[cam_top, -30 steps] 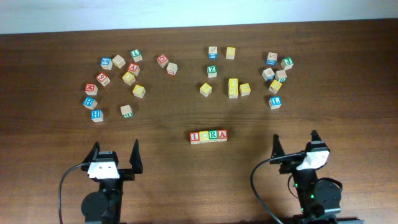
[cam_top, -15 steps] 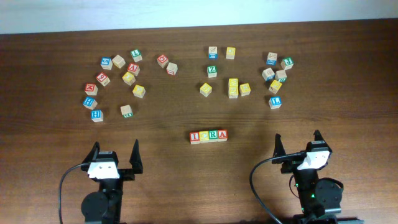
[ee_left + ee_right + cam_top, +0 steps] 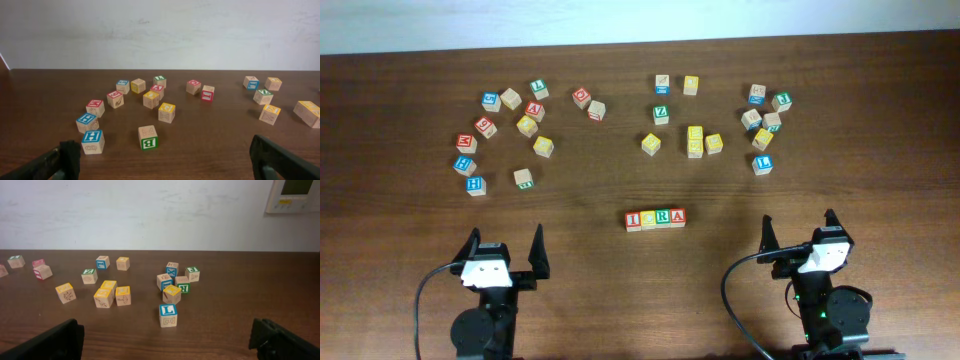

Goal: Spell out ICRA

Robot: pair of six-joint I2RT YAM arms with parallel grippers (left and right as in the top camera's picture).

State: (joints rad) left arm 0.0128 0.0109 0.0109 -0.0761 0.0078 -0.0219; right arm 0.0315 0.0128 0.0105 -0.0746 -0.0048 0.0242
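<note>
In the overhead view four cubes stand touching in one row at the table's front middle: red I (image 3: 634, 220), yellow C (image 3: 648, 219), green R (image 3: 663, 218), red A (image 3: 677, 217). My left gripper (image 3: 504, 251) is open and empty at the front left, well apart from the row. My right gripper (image 3: 798, 233) is open and empty at the front right. The row is out of both wrist views; each shows only its own spread finger tips, the left gripper (image 3: 165, 160) and the right gripper (image 3: 167, 340), at the bottom edges.
Loose cubes lie in a left cluster around a red A cube (image 3: 534, 110), a middle group with the green Z cube (image 3: 661, 114), and a right cluster with the blue L cube (image 3: 762, 164), which also shows in the right wrist view (image 3: 168, 315). A green B cube (image 3: 148, 137) and a blue H cube (image 3: 93, 141) lie before the left gripper.
</note>
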